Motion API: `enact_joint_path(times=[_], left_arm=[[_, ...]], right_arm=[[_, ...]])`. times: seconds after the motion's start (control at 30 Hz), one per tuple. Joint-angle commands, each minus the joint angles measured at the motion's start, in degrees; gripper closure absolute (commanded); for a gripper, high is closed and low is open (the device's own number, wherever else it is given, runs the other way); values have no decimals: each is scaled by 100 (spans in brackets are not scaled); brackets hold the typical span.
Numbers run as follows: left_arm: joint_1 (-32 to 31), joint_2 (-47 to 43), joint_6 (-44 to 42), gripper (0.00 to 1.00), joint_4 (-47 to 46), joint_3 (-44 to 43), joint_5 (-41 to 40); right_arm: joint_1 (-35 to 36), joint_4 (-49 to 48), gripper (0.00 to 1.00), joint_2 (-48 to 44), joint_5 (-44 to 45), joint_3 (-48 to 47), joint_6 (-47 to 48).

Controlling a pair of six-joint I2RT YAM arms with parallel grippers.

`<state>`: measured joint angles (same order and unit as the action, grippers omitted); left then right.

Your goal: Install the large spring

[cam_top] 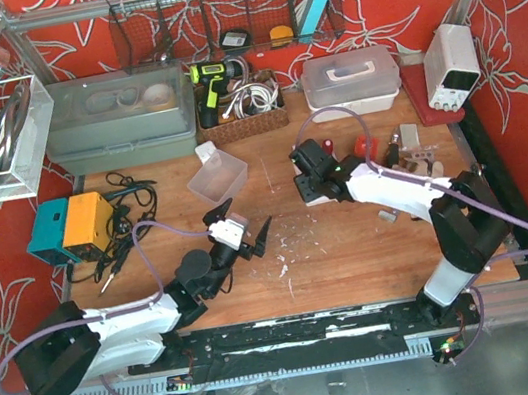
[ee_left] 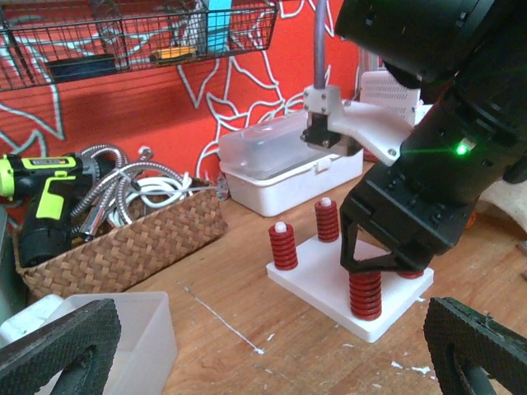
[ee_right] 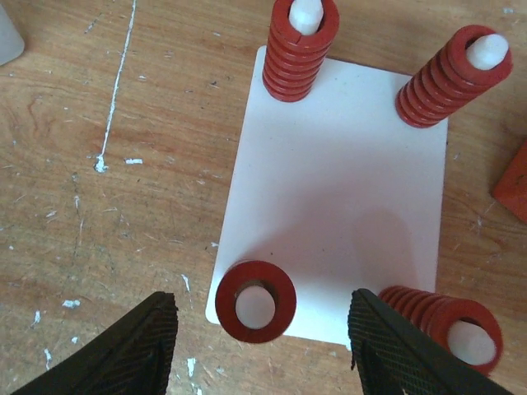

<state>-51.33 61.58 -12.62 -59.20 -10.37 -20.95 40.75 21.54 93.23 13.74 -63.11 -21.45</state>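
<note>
A white plate (ee_right: 346,181) lies on the wooden table with red springs standing on its four corner pegs. The large red spring (ee_right: 255,301) sits over the near-left peg and also shows in the left wrist view (ee_left: 365,295). My right gripper (ee_right: 263,350) is open right above it, one finger on each side and neither touching it. In the top view the right gripper (cam_top: 311,185) hides most of the plate. My left gripper (cam_top: 243,223) is open and empty, hovering left of the plate and pointing at it.
A clear plastic tub (cam_top: 217,176) stands left of the plate, with a wicker basket (cam_top: 241,110) of hoses and a drill behind it. A white lidded box (cam_top: 350,82) is at the back right. A teal-and-orange box (cam_top: 68,228) with cables sits at the left. Small parts (cam_top: 408,148) lie right of the plate.
</note>
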Motion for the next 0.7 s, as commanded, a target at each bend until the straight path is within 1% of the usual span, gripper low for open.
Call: enact_joint_path(times=[0.0, 0.13, 0.2, 0.27, 0.3, 0.33, 0.4, 0.43, 0.5, 0.53, 0.63, 0.67], left_arm=[[-8, 49, -112, 0, -206, 27, -179], [-8, -25, -87, 0, -150, 22, -239], [-8, -139, -40, 0, -70, 5, -188], [11, -244, -165, 0, -34, 0, -66], [33, -258, -275, 0, -69, -11, -62], [77, -275, -296, 0, -69, -24, -166], [258, -376, -44, 0, 244, -123, -301], [411, -538, 168, 0, 473, -165, -231], [753, -858, 564, 0, 886, -113, -166], [915, -996, 680, 0, 934, -20, -175], [1419, -1363, 800, 0, 1086, 253, -653], [1623, -1462, 811, 0, 1175, 325, -773]], right_arm=[[-35, 327, 38, -494, 243, -177, -32], [-40, 396, 25, -1337, 797, -19, -54], [-40, 278, 20, -1796, 1229, 160, -20], [-46, 53, 14, -2327, 1608, 450, 73], [-49, -86, 5, -2580, 1748, 564, 170], [-46, -226, 2, -2806, 1912, 693, 264], [-57, -512, 1, -3189, 2198, 882, 496], [-55, -627, 1, -3350, 2347, 968, 672], [-59, -875, 1, -3636, 2648, 1139, 1034], [-64, -1105, 1, -3739, 2828, 1299, 1294], [-150, -2179, 1, -3993, 3216, 2082, 2185], [-225, -2790, 1, -4066, 3263, 2497, 2507]])
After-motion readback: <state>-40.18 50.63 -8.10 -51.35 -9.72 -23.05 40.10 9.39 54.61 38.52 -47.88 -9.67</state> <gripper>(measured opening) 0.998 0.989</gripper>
